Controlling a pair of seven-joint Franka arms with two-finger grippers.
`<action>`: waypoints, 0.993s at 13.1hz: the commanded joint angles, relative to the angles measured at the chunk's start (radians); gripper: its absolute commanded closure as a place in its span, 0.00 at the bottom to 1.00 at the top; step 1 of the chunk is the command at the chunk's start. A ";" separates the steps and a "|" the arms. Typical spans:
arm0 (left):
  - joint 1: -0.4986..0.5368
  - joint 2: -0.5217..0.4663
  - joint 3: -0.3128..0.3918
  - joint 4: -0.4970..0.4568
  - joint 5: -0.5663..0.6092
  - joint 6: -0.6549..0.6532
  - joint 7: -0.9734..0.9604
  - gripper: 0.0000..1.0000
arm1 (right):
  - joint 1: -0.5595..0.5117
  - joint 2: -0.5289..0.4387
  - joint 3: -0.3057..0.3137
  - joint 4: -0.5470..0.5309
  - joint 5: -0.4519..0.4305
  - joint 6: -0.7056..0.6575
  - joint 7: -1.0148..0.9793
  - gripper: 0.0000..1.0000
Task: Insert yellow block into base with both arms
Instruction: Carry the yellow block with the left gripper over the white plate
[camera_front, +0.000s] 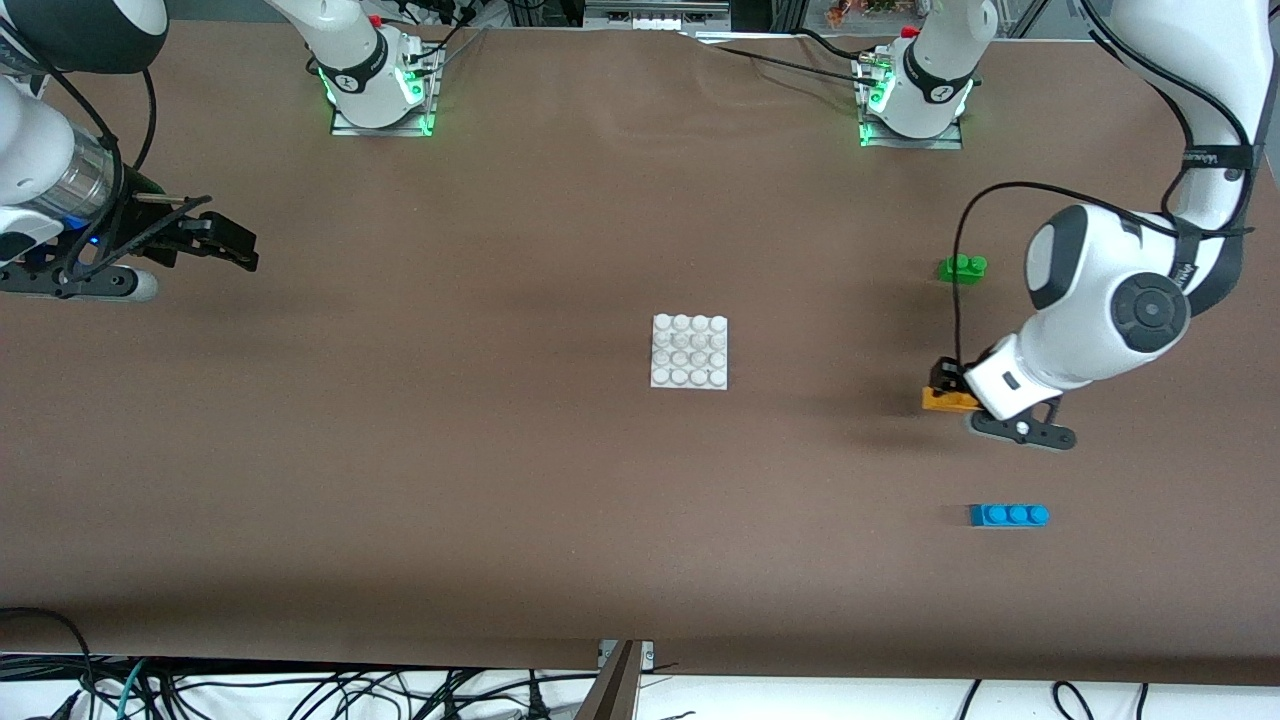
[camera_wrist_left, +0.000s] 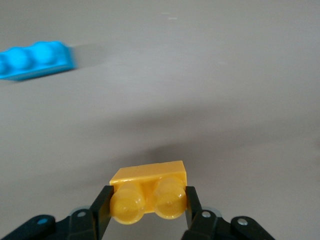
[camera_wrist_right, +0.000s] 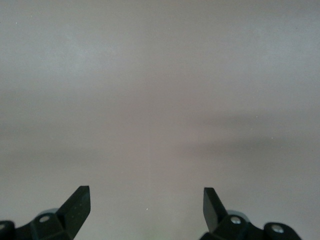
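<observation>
High front camera, two wrist close-ups

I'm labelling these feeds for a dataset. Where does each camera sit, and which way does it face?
Front view: high across the table, facing both arm bases; shows the base, both arms, and the right end effector waiting.
Left wrist view: on the left arm, facing the table; left end effector shut on the yellow block.
Right wrist view: on the right arm, facing bare table; open fingers.
Shared: front and left wrist views both show the blue brick.
</observation>
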 joint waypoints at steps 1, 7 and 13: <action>-0.002 0.009 -0.122 0.033 0.005 -0.040 -0.131 0.81 | 0.000 0.002 0.007 0.016 -0.003 0.004 0.013 0.00; -0.244 0.116 -0.198 0.108 0.018 -0.029 -0.403 0.76 | 0.001 0.014 0.008 0.010 0.003 0.020 0.014 0.00; -0.366 0.268 -0.191 0.129 0.211 0.103 -0.645 0.76 | 0.000 0.017 0.008 0.016 0.003 0.031 0.013 0.00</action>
